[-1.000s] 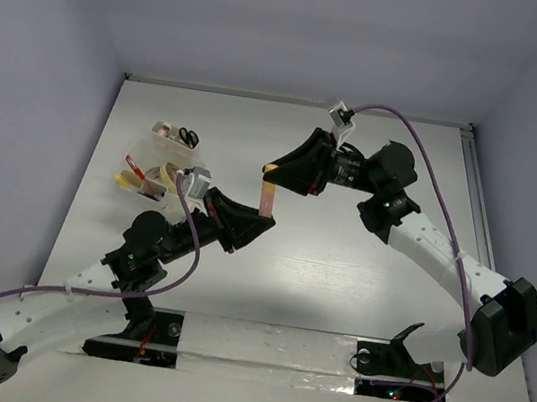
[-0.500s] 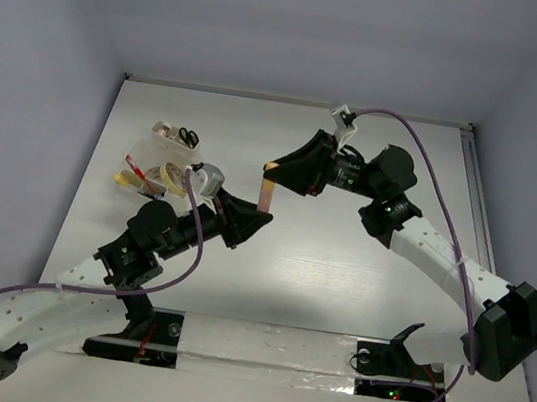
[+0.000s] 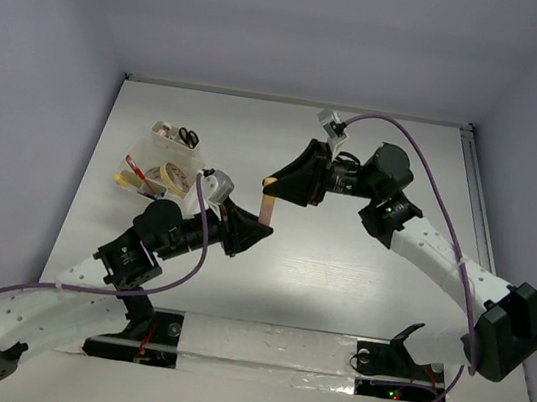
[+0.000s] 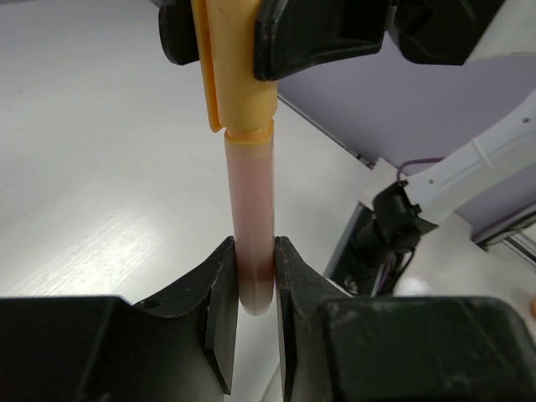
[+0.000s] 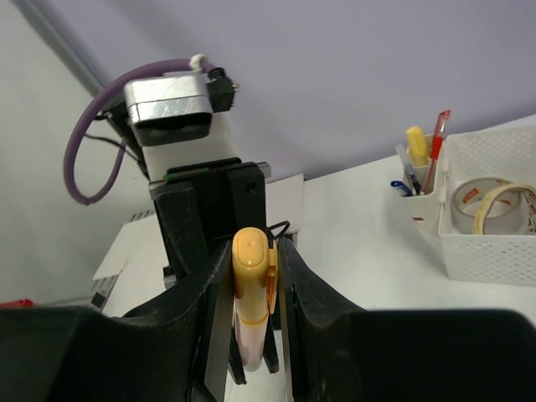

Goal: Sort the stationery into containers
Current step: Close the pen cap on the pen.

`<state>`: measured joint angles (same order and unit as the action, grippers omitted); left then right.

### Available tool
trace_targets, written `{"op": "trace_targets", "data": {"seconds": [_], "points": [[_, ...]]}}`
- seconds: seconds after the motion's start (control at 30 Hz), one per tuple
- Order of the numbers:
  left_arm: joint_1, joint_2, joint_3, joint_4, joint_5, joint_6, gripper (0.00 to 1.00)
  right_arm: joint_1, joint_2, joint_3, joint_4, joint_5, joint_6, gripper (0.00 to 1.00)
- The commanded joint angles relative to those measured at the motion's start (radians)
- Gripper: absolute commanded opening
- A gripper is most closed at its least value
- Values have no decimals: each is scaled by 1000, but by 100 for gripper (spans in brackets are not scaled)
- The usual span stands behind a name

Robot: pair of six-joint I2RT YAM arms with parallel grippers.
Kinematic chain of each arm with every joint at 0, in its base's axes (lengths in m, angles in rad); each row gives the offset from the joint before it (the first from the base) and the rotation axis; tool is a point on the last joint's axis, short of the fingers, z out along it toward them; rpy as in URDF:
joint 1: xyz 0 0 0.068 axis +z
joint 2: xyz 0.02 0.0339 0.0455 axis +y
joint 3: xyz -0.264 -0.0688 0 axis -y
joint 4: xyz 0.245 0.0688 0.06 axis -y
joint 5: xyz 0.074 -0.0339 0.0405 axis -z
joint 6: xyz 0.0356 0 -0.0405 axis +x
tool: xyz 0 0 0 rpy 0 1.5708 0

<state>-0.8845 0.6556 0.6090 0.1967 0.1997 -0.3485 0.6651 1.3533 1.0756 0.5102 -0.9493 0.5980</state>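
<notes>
A pen with a yellow-orange cap and pale pink barrel (image 3: 268,203) hangs upright above the table's middle, held at both ends. My right gripper (image 3: 270,181) is shut on the cap (image 5: 250,272). My left gripper (image 3: 262,224) is shut on the barrel's lower tip (image 4: 254,280). In the left wrist view the right gripper's fingers (image 4: 310,33) clamp the cap (image 4: 230,67) at the top. The whitish divided container (image 3: 167,159) sits at the far left, holding tape rolls (image 5: 494,205), scissors (image 3: 188,135) and pens (image 5: 423,155).
The left arm's wrist camera block and purple cable (image 5: 167,109) stand right behind the pen in the right wrist view. The white table (image 3: 358,275) is walled at the back and both sides. The arm bases (image 3: 267,347) sit at the near edge.
The right gripper has come down slightly with the pen's cap. The left wrist has turned, its jaws staying at the barrel's lower end.
</notes>
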Motion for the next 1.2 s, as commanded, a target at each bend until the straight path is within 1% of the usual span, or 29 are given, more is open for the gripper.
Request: {"op": "trace_targets", "data": {"seconds": [0.0, 0.17, 0.27, 0.33, 0.43, 0.47, 0.57, 0.67, 0.77, 0.9, 1.03, 1.17], "points": [[5, -68, 129, 434, 58, -85, 0, 41, 9, -83, -81, -232, -38, 0], [5, -93, 112, 492, 64, -152, 0, 50, -58, -123, 98, -237, 6, 0], [5, -106, 112, 498, 37, -152, 0, 50, -77, -103, 108, -230, 34, 0], [5, -113, 121, 471, 11, -129, 0, 50, -85, -102, 85, -209, 39, 0], [5, -113, 143, 442, -26, -98, 0, 73, -86, -108, 4, -161, 25, 0], [5, -111, 152, 438, -31, -83, 0, 99, -85, -118, -34, -139, 13, 0], [5, -90, 185, 414, -42, -43, 0, 119, -85, -147, -85, -99, 0, 0], [5, -68, 213, 406, -45, -6, 0, 149, -83, -193, -99, -66, 9, 0], [5, -51, 238, 385, -59, 26, 0, 169, -86, -246, -99, -36, 29, 0], [5, -45, 274, 324, -106, 100, 0, 189, -106, -327, -55, -10, 66, 0], [5, -40, 325, 287, -94, 126, 0, 199, -99, -378, -49, 4, 68, 0], [5, -31, 402, 247, -71, 135, 0, 209, -65, -430, -6, 14, 77, 0]]}}
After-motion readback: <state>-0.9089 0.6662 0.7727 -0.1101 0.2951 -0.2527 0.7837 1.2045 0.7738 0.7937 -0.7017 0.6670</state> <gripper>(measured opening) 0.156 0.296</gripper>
